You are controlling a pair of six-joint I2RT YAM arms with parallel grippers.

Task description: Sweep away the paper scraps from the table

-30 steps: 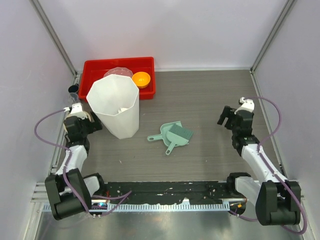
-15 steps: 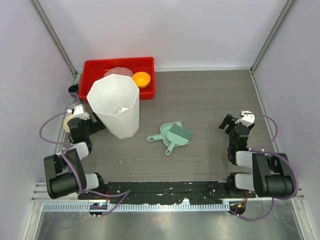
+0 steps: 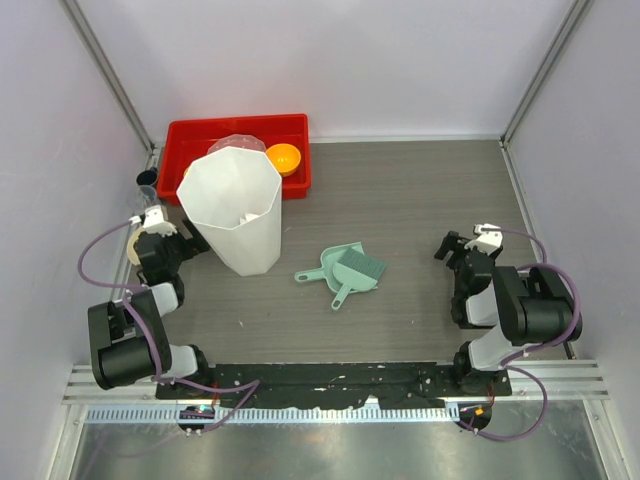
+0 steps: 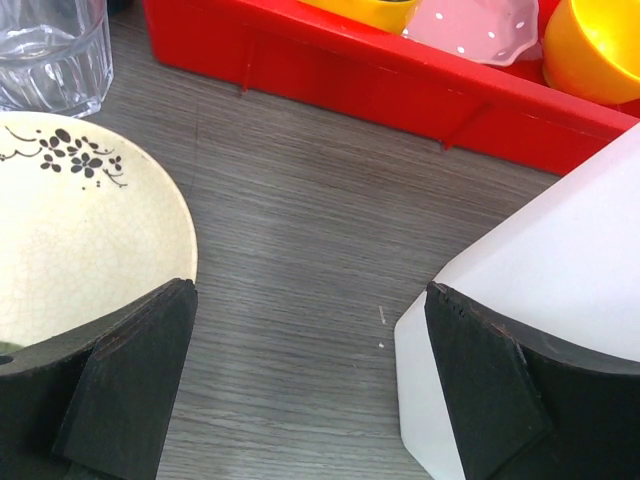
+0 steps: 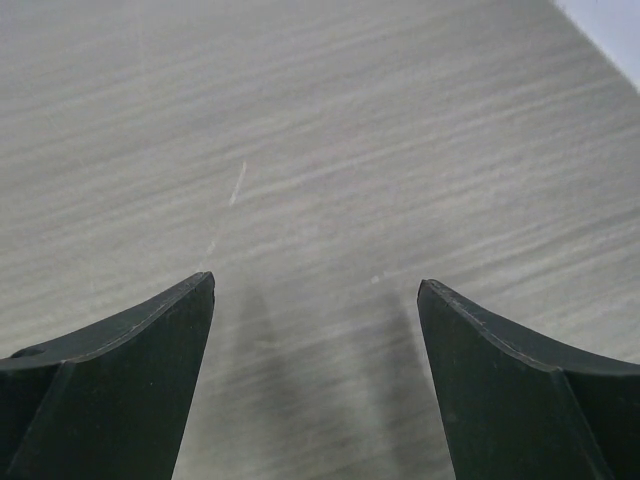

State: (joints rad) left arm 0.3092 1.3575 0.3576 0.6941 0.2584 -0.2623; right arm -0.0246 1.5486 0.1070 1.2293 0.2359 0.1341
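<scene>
No paper scraps lie on the table (image 3: 420,200) in any view. One white wad (image 3: 249,216) shows inside the tall white faceted bin (image 3: 228,210). A teal dustpan and brush (image 3: 347,271) lie together at mid-table. My left gripper (image 3: 186,244) is open and empty, low over the table beside the bin's left base. In the left wrist view (image 4: 310,330) it sits between a cream bowl and the bin (image 4: 560,270). My right gripper (image 3: 449,246) is open and empty at the right; in the right wrist view (image 5: 315,290) it is over bare wood grain.
A red tray (image 3: 190,150) at the back left holds an orange bowl (image 3: 283,158) and a pink dotted dish (image 4: 480,25). A cream flowered bowl (image 4: 80,250) and a clear glass (image 4: 50,50) stand at the table's left edge, near my left gripper.
Both arms have moved at the elbows; the right gripper dropped lower and nearer, and the left shifted slightly. The dustpan and brush have not moved.
</scene>
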